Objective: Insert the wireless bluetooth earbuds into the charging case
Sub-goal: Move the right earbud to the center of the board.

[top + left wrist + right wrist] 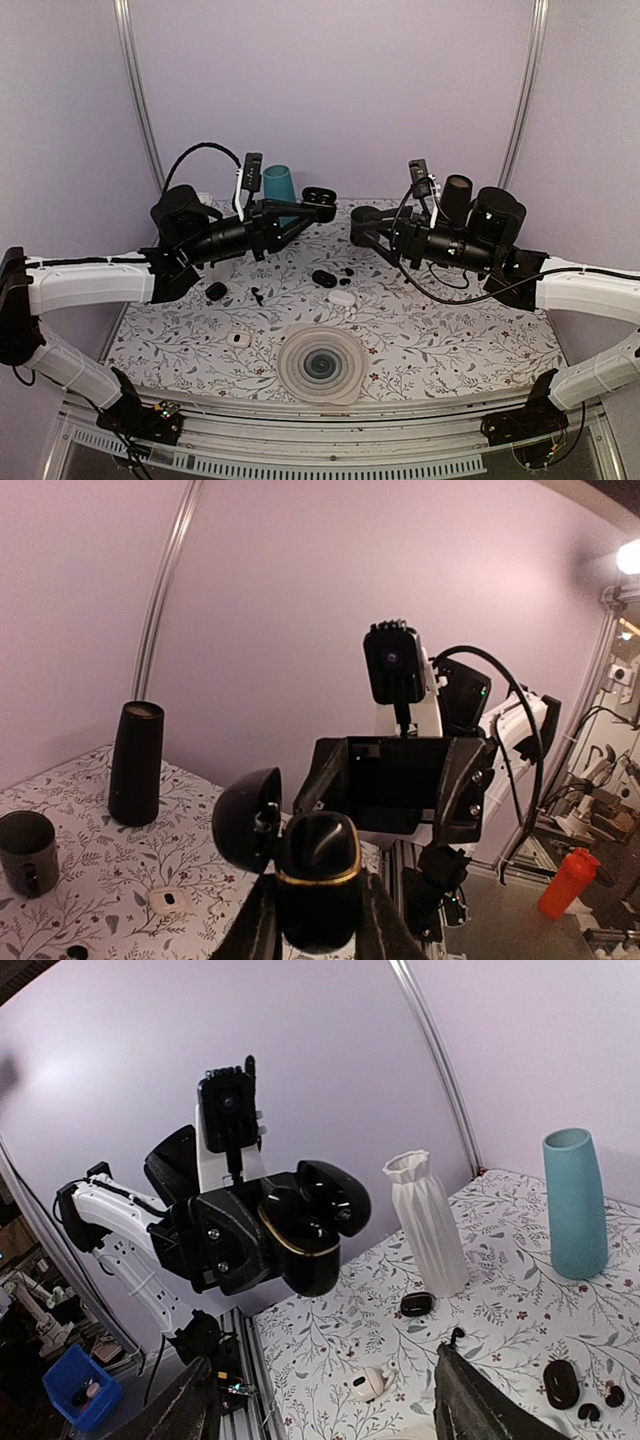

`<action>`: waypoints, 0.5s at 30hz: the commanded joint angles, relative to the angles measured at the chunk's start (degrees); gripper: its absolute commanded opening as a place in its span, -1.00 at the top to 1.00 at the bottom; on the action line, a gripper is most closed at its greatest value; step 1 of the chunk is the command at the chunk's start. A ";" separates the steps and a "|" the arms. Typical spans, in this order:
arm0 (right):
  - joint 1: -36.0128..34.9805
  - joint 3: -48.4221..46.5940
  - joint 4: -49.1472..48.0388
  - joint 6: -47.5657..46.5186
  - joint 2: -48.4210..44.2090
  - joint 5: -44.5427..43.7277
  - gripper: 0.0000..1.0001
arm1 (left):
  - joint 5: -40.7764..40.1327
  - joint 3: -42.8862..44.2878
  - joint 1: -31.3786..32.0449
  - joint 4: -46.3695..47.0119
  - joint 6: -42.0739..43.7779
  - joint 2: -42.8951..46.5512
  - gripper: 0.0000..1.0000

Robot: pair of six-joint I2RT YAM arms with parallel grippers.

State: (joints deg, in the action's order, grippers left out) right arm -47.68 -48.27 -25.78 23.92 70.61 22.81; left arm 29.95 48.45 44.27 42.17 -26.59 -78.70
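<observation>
A black charging case [318, 855] with a gold rim is held up in the air, its lid [245, 820] swung open to the back. My left gripper [318, 905] is shut on the case's body. In the top view the case [319, 194] hangs above the table's far middle. My right gripper [361, 226] faces it a short way off, open and empty, with its fingers [190, 1405] spread wide. Glossy black shapes sit inside the case [305, 1230]; I cannot tell whether they are earbuds. Small black earbuds [349, 271] [590, 1412] lie loose on the table.
On the floral table [450, 335] lie a black case [324, 277], a white case [341, 297], another white case [238, 338] and a black case [216, 291]. A round ribbed disc [321, 364] sits near the front. A teal vase [279, 187], white vase [428, 1222] and black vase [457, 190] stand at the back.
</observation>
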 commanded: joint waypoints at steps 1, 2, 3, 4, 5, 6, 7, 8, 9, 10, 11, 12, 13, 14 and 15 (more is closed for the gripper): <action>-1.54 -2.85 -6.12 -2.13 2.43 3.83 -0.46 | 3.76 2.94 0.63 4.69 -3.25 -1.19 1.00; -1.64 -3.18 -6.20 -2.20 3.03 4.04 -0.46 | 4.10 3.30 0.77 5.13 -3.72 -1.60 1.00; -1.70 -3.57 -6.33 -2.21 3.53 4.13 -0.45 | 4.40 3.51 1.00 5.60 -4.13 -1.88 1.00; -1.71 -3.94 -6.49 -2.05 3.87 4.29 -0.43 | 4.60 3.84 1.21 5.93 -4.53 -2.32 1.00; -1.71 -4.22 -6.81 -1.89 4.04 4.18 -0.42 | 4.60 4.32 1.49 5.98 -4.73 -2.62 1.00; -1.78 -4.33 -7.32 -1.66 4.08 3.99 -0.40 | 4.71 4.63 1.68 6.06 -4.97 -2.99 1.00; -1.80 -4.46 -7.88 -1.36 4.08 3.82 -0.38 | 4.80 4.78 1.90 6.25 -5.13 -3.24 1.00; -1.85 -4.54 -8.38 -1.23 4.07 3.79 -0.36 | 4.77 4.93 2.12 6.45 -5.22 -3.52 1.00; -1.82 -4.67 -8.86 -0.97 4.14 3.88 -0.34 | 4.69 5.09 2.25 6.58 -5.42 -3.70 1.00; -1.83 -4.79 -9.15 -0.72 4.31 3.86 -0.32 | 4.74 5.21 2.38 6.65 -5.47 -3.88 1.00; -1.80 -5.04 -9.14 -0.36 4.55 3.91 -0.30 | 5.02 5.39 2.52 6.75 -5.61 -4.13 1.00; -1.80 -5.19 -9.12 -0.08 4.74 4.10 -0.27 | 5.17 5.57 2.64 6.86 -5.66 -4.34 1.00; -1.81 -5.35 -9.18 -0.03 4.91 4.31 -0.23 | 5.15 5.73 2.83 6.87 -5.68 -4.45 1.00; -1.84 -5.39 -9.20 0.22 5.04 4.35 -0.20 | 5.10 5.84 2.92 6.87 -5.68 -4.49 1.00; -1.82 -5.52 -9.20 0.40 5.18 4.35 -0.18 | 5.03 5.87 3.00 6.87 -5.64 -4.52 1.00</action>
State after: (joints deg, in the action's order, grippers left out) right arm -49.15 -51.90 -32.62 23.29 74.65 26.24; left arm 34.13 52.62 46.30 46.87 -31.55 -82.52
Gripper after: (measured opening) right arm 0.610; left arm 0.205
